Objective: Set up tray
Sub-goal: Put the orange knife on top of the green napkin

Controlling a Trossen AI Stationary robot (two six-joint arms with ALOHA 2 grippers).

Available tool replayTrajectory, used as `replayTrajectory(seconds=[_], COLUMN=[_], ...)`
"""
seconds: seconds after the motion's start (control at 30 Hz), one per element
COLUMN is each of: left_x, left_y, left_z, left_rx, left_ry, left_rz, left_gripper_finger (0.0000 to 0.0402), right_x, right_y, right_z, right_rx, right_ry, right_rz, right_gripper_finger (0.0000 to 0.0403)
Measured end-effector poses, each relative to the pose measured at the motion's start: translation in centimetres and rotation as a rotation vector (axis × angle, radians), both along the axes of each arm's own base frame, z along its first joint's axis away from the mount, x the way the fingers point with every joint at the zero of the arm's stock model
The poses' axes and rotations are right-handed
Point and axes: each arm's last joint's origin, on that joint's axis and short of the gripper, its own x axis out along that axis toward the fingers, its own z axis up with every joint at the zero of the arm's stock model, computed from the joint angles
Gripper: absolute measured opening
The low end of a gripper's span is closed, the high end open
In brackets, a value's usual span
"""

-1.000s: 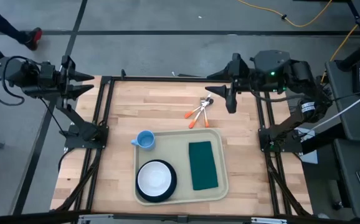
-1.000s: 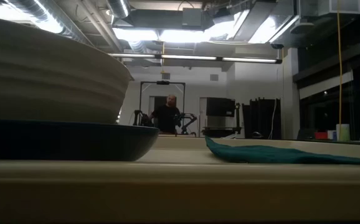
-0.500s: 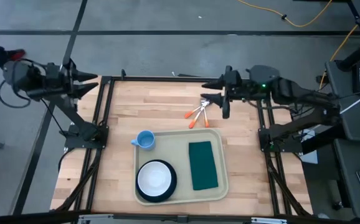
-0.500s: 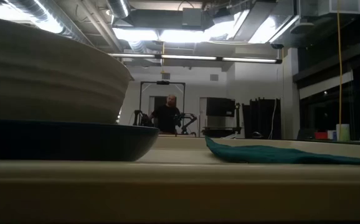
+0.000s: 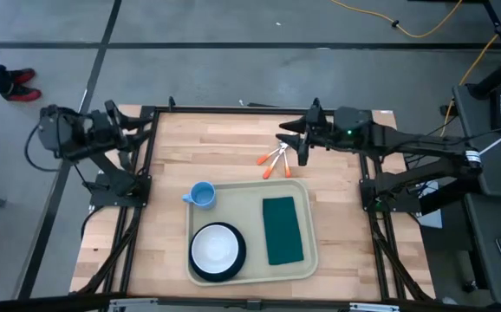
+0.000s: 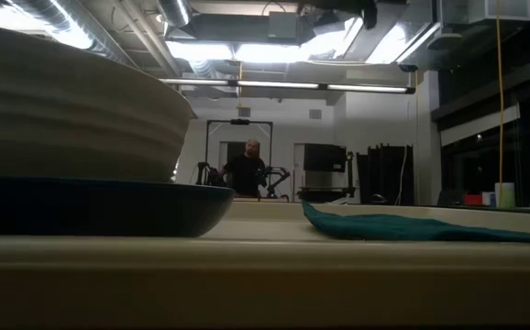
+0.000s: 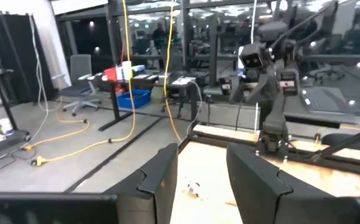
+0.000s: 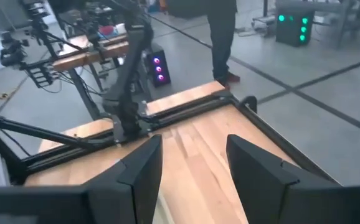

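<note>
The beige tray (image 5: 250, 198) lies on the near middle of the table. On it a white bowl (image 5: 216, 246) sits in a dark teal plate (image 5: 240, 257), and a dark green napkin (image 5: 283, 230) lies flat to their right. A blue cup (image 5: 202, 194) stands on the tray at its far left corner. Orange-handled utensils (image 5: 274, 159) lie on the wood beyond the tray. My right gripper (image 5: 292, 146) (image 8: 192, 146) is open and hovers over the utensils' far ends. My left gripper (image 5: 138, 130) (image 7: 202, 155) is open at the table's far left edge.
Black frame rails (image 5: 142, 165) run along the table's left and right sides. In the low view the tray's rim (image 6: 265, 266) fills the front, with the plate (image 6: 91, 206) and napkin (image 6: 412, 225) behind it. A person (image 6: 247, 170) stands far off in the room.
My right arm has lowered its gripper and brought it a little nearer. My left gripper has moved toward the table's right and slightly nearer. Nothing on the table has moved.
</note>
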Motion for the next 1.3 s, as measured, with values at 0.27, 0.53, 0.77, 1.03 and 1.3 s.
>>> replayTrajectory(seconds=[0.27,0.53,0.77,1.03,1.3], left_x=[1.4,1.6,1.6,1.6,1.4], left_y=[-1.2,-1.3,-1.4,-1.4,-1.4], left_z=[-2.0,-1.9,-1.8,-1.8,-1.6], left_rx=[0.005,0.064,0.121,0.034,0.055], left_ry=[0.035,0.053,0.079,0.034,0.048], left_rz=[0.042,0.059,0.053,0.054,-0.065], left_gripper_finger=[0.0132,0.0132,0.0132,0.0132,0.0132], right_x=[0.1,0.3,0.3,0.5,-0.6], right_y=[-0.1,-0.1,-0.1,0.3,0.7], right_z=[-1.9,-1.8,-1.4,-0.4,0.9], right_rx=[-0.02,0.007,0.056,0.092,-0.036], right_ry=[0.069,0.036,-0.011,-0.123,-0.171], right_rz=[-0.009,-0.014,-0.024,0.071,0.175], right_gripper_finger=[0.0184,0.0184,0.0184,0.0183,0.0183])
